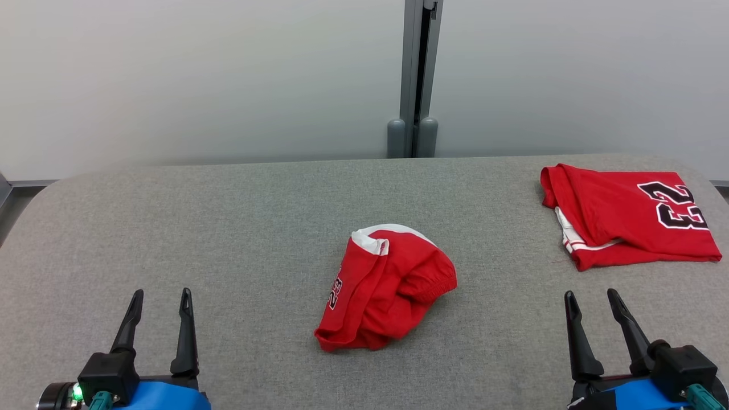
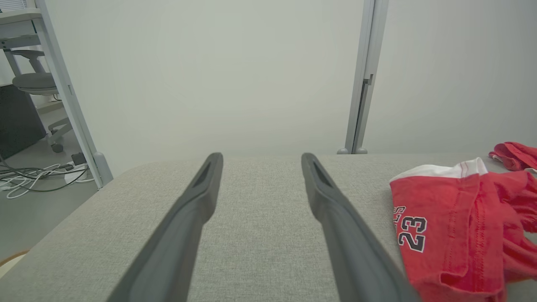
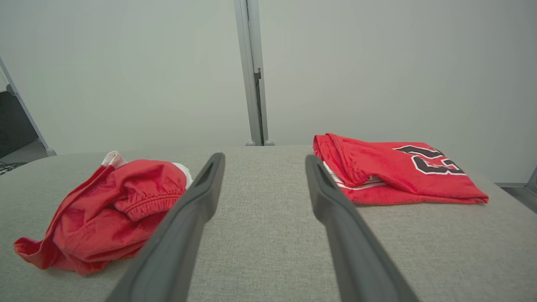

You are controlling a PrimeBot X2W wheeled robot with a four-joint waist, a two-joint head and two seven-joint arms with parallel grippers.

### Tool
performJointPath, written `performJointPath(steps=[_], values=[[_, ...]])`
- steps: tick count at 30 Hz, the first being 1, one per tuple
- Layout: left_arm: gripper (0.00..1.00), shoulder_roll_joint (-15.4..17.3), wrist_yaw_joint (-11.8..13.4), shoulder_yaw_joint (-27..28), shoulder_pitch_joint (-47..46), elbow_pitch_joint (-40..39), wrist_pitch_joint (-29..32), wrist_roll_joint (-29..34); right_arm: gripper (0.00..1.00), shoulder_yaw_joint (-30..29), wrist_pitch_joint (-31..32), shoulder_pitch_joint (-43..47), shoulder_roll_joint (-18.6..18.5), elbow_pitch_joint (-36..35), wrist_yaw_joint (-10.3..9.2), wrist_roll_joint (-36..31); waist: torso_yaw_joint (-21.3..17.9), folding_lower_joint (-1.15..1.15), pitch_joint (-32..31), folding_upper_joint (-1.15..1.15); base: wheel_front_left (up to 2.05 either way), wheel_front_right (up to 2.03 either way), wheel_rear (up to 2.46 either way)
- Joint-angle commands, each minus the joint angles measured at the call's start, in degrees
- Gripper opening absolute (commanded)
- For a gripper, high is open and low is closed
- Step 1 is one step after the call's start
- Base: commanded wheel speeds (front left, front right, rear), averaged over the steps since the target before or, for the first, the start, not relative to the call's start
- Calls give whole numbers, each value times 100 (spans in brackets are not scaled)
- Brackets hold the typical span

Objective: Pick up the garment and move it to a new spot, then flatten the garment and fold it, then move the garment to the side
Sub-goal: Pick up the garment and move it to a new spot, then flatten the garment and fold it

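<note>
The crumpled garment (image 1: 387, 287), red with white trim and a black 23, lies bunched in a heap near the middle of the grey padded bench (image 1: 228, 216); every place here is told from it. Its white-trimmed edge is on its far side and a gathered elastic hem curls along its right.

Left of the garment the bench cloth runs bare to the rounded left corner. Past that edge, in the left wrist view, are open floor with loose cables (image 2: 37, 174) and an office chair (image 2: 35, 82). Beyond the garment a bare strip reaches the bench's far edge, where pale wall panels meet at a grey post (image 1: 418, 80). On the near side of the garment the cloth is also bare.

To the right of the garment and farther back, well apart from it, a folded garment (image 1: 626, 222) of the same red lies flat, close to the far right corner, its right end near the bench's right edge. A bare lane of cloth separates the two.

The left claw (image 1: 162, 291) hangs nearer the robot and well to the left of the garment, fingers spread wide, gripping nothing. The right claw (image 1: 590, 292) hangs nearer the robot and well to the right of it, on the near side of the folded garment, likewise spread wide and empty. Neither claw touches any cloth.
</note>
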Motion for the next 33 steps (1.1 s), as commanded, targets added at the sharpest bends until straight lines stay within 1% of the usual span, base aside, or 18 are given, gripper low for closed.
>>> performJointPath(steps=[1,13,33], values=[[100,-1,-35,30,49,-31,-25,46,100,-11,-28,91,-8,11,1,-42,-3,0,-3,0,0,0,0],[100,-90,-150,152,73,-34,-26,150,100,-1,-28,95,-8,104,1,-17,-13,0,-20,0,0,0,0],[100,-157,-247,303,-23,42,-26,301,100,44,-28,41,-8,218,1,44,-13,0,13,0,0,0,0]])
